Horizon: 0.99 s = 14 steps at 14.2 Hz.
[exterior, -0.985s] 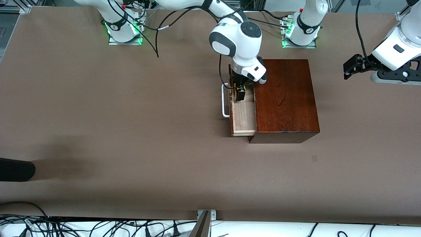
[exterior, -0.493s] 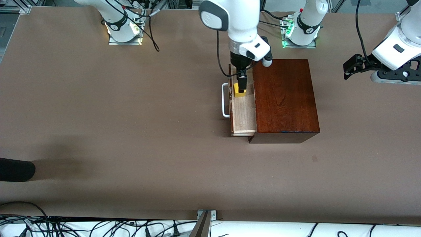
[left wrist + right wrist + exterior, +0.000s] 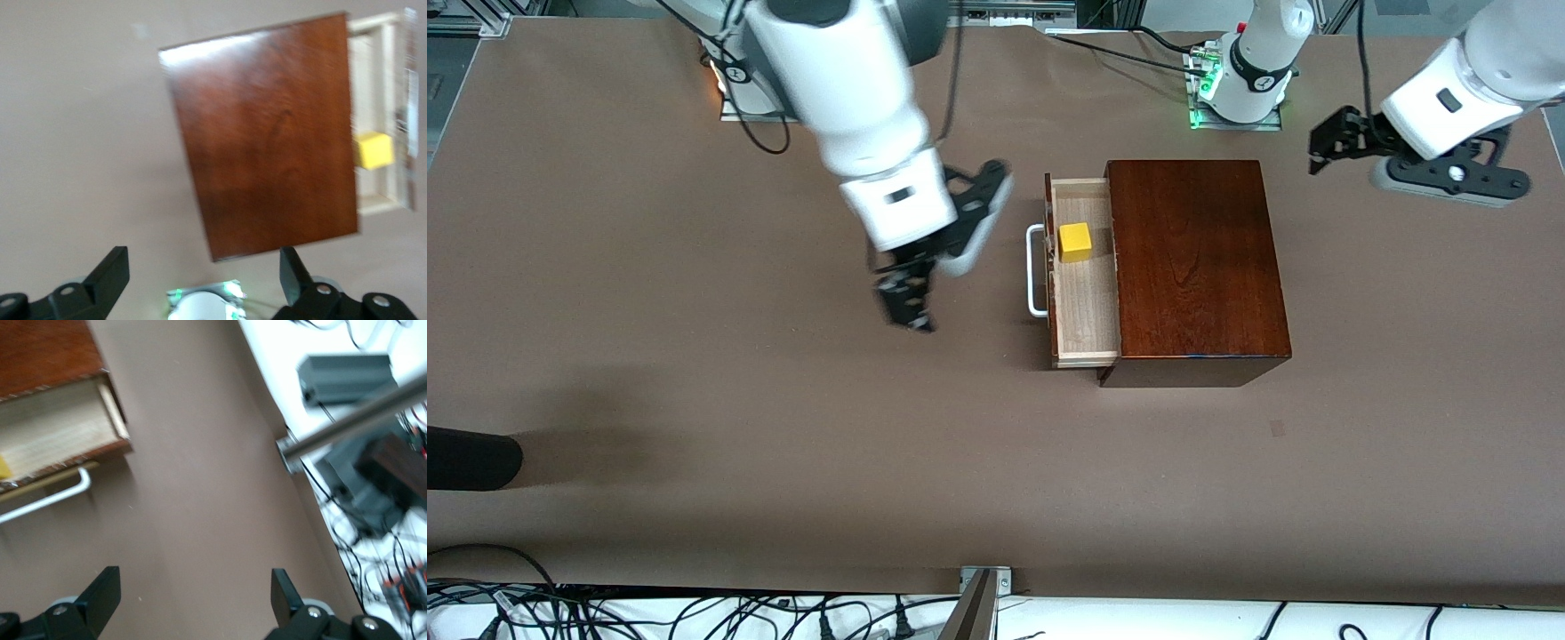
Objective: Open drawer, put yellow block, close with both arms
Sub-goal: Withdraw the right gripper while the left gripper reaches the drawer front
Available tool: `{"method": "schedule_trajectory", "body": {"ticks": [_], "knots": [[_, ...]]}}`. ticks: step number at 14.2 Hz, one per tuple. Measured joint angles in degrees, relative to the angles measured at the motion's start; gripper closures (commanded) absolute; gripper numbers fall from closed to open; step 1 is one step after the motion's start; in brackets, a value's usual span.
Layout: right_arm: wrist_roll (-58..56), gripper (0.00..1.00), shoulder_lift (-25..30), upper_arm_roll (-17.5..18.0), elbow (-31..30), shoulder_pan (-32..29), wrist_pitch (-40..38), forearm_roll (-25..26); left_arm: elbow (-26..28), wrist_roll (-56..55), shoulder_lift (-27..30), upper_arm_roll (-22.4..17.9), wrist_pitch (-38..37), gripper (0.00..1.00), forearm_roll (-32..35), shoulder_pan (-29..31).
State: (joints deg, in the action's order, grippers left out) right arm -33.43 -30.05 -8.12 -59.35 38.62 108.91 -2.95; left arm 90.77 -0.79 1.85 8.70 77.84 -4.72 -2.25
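The right gripper (image 3: 907, 307) is hanging with its fingers (image 3: 100, 593) spread and empty over bare tabletop (image 3: 694, 356), left of center in the front view. The left gripper (image 3: 1325, 147), fingers (image 3: 110, 273) also spread and empty, is hovering at upper right, past the box (image 3: 1196, 267). The yellow block (image 3: 1075, 242) is sitting in the open drawer (image 3: 1085, 311), toward its upper end. The handle (image 3: 1035, 271) is facing the right gripper, its bar running up and down the frame, so that arm looks better placed to push; the left arm could brace the box.
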Motion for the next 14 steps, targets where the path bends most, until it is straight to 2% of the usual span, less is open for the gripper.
{"method": "schedule_trajectory", "body": {"ticks": [3, 6, 8, 10, 12, 14], "knots": [[0.0, 0.00, 3.2, -8.5, -3.2, -1.3, -5.1, -6.8, 0.5, 0.1, -1.9, 4.4, -2.9, 0.00, -4.9, -0.1], [0.0, 0.00, 10.0, -13.5, -10.8, -1.9, -7.2, -7.7, 0.5, 0.0, -6.1, 11.4, -1.4, 0.00, -5.5, -0.4], [0.8, 0.00, 15.5, -14.5, -16.8, -3.4, -7.6, -7.7, 0.0, -0.1, -8.6, 13.7, 0.2, 0.00, -8.8, -1.1], [1.6, 0.00, 20.0, -14.5, -22.4, -5.7, -7.8, -7.7, -1.1, -0.2, -11.1, 14.3, 0.8, 0.00, -14.0, -1.7], [1.8, 0.00, 23.6, -14.3, -27.6, -8.5, -7.5, -7.7, -3.7, 0.2, -14.4, 14.4, 1.1, 0.00, -15.2, -1.8], [1.8, 0.00, 26.2, -12.6, -30.8, -12.8, -7.4, -7.7, -5.8, 3.8, -17.5, 14.4, 1.9, 0.00, -15.4, -2.1]]}}
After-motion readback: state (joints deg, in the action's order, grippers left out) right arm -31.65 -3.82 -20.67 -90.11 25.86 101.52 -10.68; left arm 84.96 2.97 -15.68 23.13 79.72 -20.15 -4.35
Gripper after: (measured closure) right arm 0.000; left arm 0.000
